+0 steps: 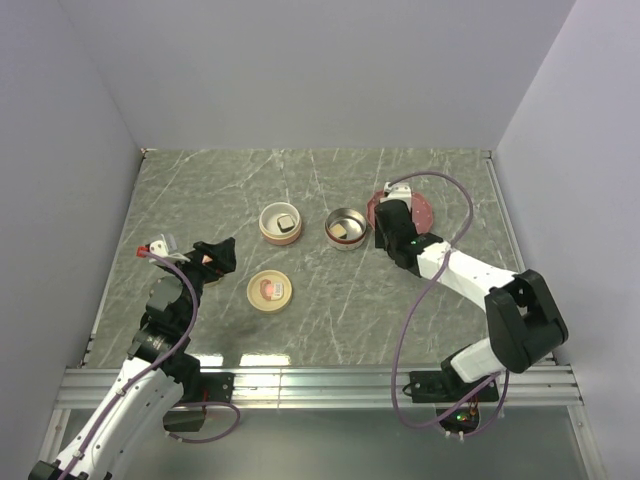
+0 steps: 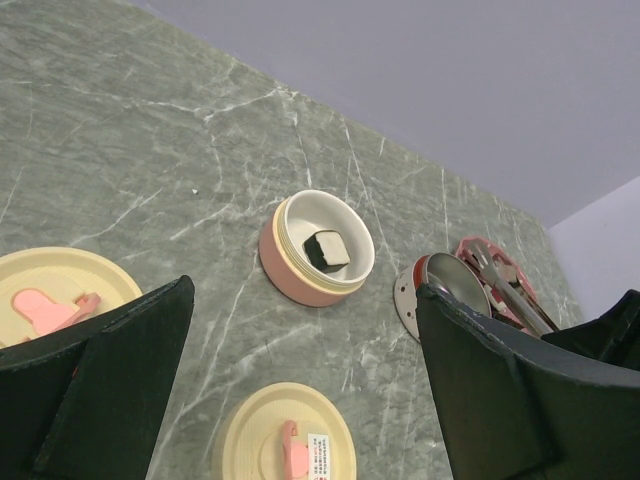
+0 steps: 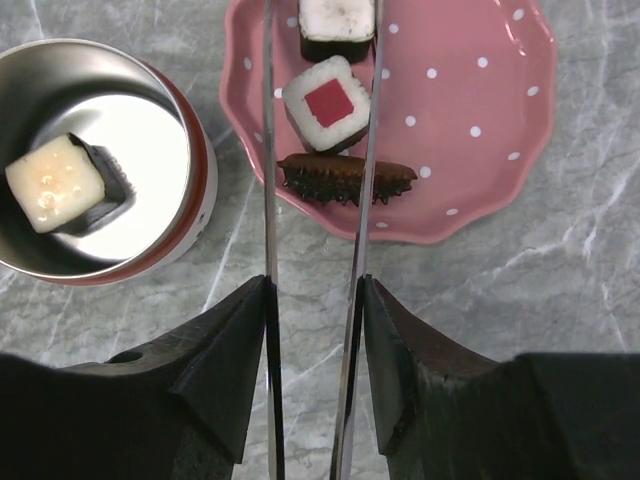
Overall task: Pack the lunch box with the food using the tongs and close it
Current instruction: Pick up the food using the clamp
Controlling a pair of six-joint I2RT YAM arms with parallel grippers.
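Five food pieces, and here's where we found them: a red-centre piece, a white-centre piece and a dark ridged piece on the pink plate (image 3: 480, 120), a fourth piece (image 3: 62, 185) in the steel bowl (image 3: 203, 190), and a fifth piece (image 2: 327, 250) in the pink bowl (image 2: 285, 268). Our right gripper (image 3: 315, 300) had its fingers pinched on the tongs (image 3: 269, 220), both thin arms running out past the fingertips over the plate. The red-centre piece sat between those arms, well ahead of the fingers, with the dark ridged bit (image 3: 345, 180) lying across nearer to them. We couldn't tell if the arms actually squeezed it. Our left gripper (image 2: 305, 300) hung over the table (image 1: 200, 190), fingers spread wide.
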